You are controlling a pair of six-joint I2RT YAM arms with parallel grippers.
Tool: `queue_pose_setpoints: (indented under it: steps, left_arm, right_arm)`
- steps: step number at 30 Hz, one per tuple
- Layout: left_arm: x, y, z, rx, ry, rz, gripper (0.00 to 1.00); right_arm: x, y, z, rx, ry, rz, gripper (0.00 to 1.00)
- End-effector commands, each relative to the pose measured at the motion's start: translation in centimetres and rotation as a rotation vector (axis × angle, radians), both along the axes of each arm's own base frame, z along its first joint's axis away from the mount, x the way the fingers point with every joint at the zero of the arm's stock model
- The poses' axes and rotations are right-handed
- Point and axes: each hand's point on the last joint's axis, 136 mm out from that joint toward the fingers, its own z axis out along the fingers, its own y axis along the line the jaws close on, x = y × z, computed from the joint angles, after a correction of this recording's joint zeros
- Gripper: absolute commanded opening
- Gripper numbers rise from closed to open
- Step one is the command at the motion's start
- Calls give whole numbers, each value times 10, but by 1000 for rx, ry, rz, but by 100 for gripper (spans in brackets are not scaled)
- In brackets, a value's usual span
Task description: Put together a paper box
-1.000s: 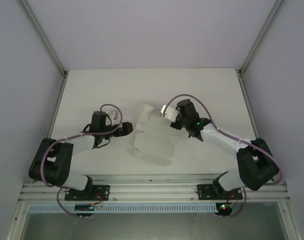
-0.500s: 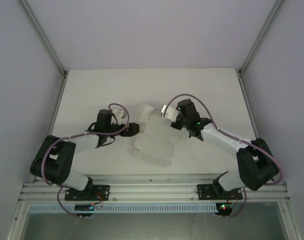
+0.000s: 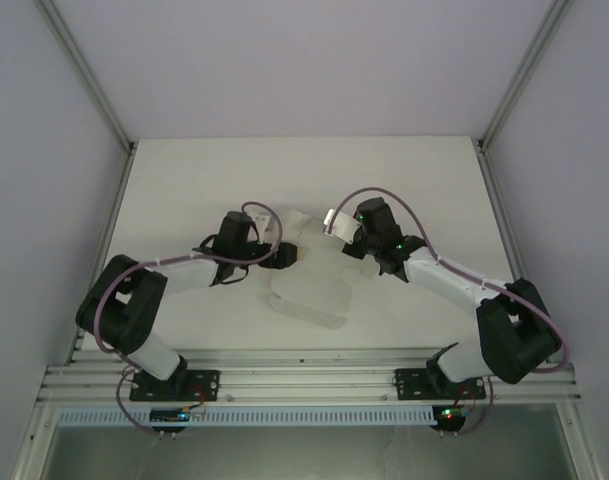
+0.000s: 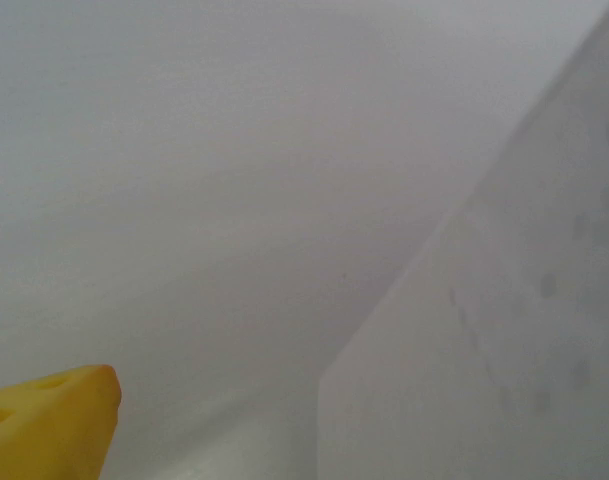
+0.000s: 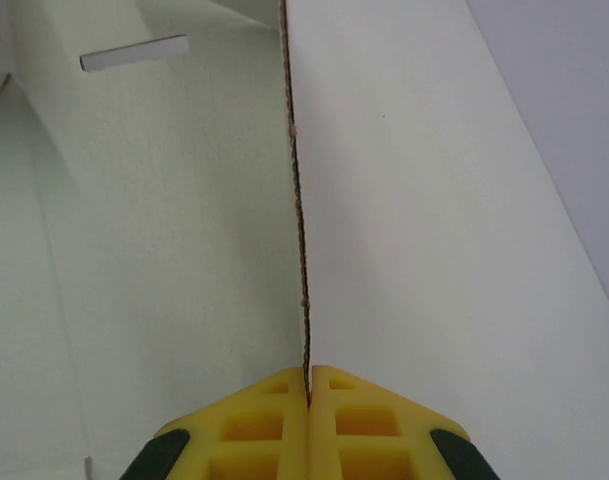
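The right gripper [image 5: 309, 380] is pinched shut on a thin wall of the paper box [image 5: 164, 250], and that wall's edge runs straight away from the tips. The left gripper [image 3: 284, 257] has its jaws wide apart and holds nothing. It sits right at the box's left side, with white card close ahead. The box lies in the middle of the table [image 3: 184, 180], between both arms, its long side running far to near. The free left arm looks best placed to push next, toward its right
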Motion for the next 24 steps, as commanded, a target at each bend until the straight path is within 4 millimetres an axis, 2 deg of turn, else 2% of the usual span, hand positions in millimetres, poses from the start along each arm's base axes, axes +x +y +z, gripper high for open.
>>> queue_pose_setpoints:
  steps: [1, 7, 11, 17, 24]
  left_arm:
    - [9, -3, 0, 77, -49, 16, 100]
    - [10, -7, -8, 101, -40, 12, 100]
    - [9, -2, -13, 118, -36, 28, 100]
    - [-3, 5, 9, 90, -88, 21, 100]
    - [-11, 32, 21, 141, -112, 94, 100]
  right_arm:
    - [-6, 9, 10, 38, 2, 22, 0]
    - [-10, 13, 6, 8, -8, 46, 0]
    - [-8, 10, 6, -15, -11, 31, 0]
    - [-3, 2, 6, -71, -37, 1, 0]
    - [4, -4, 8, -139, -82, -27, 0]
